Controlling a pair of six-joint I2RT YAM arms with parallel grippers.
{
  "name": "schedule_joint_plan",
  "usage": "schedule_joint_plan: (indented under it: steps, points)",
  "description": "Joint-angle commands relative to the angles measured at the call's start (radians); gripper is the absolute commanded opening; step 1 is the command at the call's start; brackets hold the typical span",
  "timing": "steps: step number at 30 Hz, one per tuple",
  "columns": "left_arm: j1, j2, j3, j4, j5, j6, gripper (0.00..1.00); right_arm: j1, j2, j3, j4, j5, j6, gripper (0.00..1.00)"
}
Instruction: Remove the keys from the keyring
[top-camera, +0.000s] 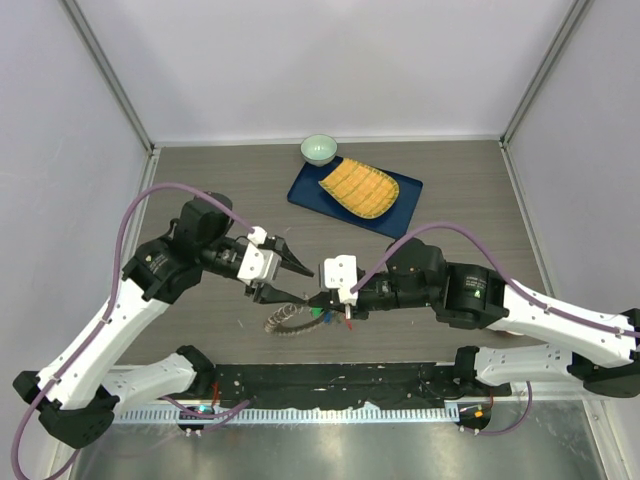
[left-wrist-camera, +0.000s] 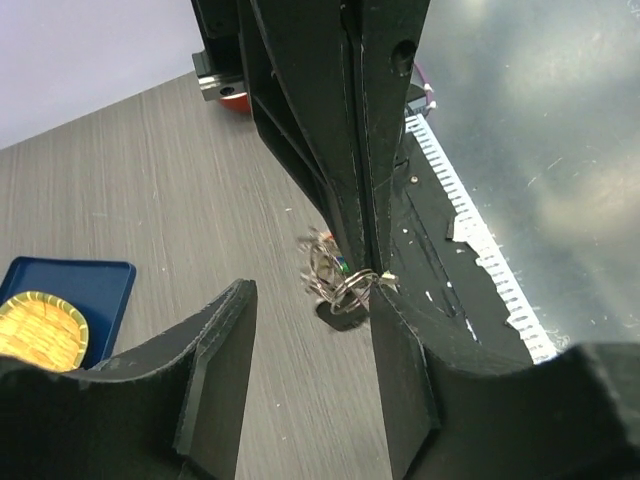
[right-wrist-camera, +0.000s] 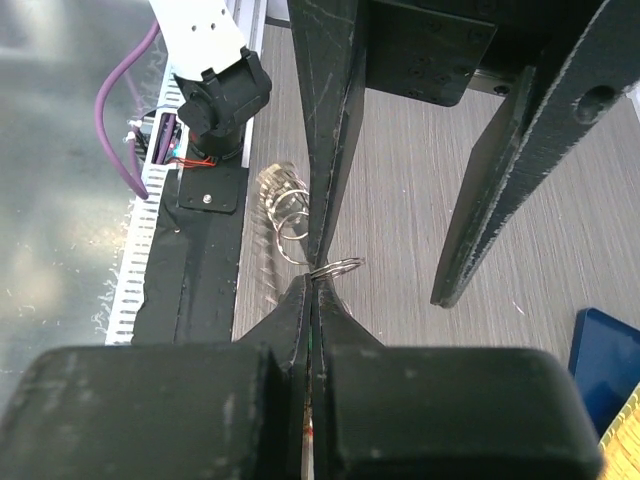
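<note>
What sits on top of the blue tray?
A yellow woven-looking mat lies on the blue tray, covering most of it; anything beneath the mat is hidden.

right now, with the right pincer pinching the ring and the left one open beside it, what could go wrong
1. The right pincer holds only a thin edge of the keyring at its very tips, so a tug may pull it free.
2. The open left pincer sits close against the right one; closing could hit it rather than catch a key.
3. The keys are bunched together and may snag.
</note>
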Motion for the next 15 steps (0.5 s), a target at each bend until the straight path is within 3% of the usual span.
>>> schedule_joint_plan:
  steps: [1, 15]
  points:
    - [-0.008, -0.01, 0.013, -0.048, -0.022, 0.048, 0.5, -0.001, -0.015, 0.017, 0.105, -0.009, -0.014, 0.01]
    - [-0.011, -0.007, 0.013, -0.065, 0.033, 0.071, 0.21, -0.003, -0.024, -0.021, 0.122, -0.002, -0.014, 0.01]
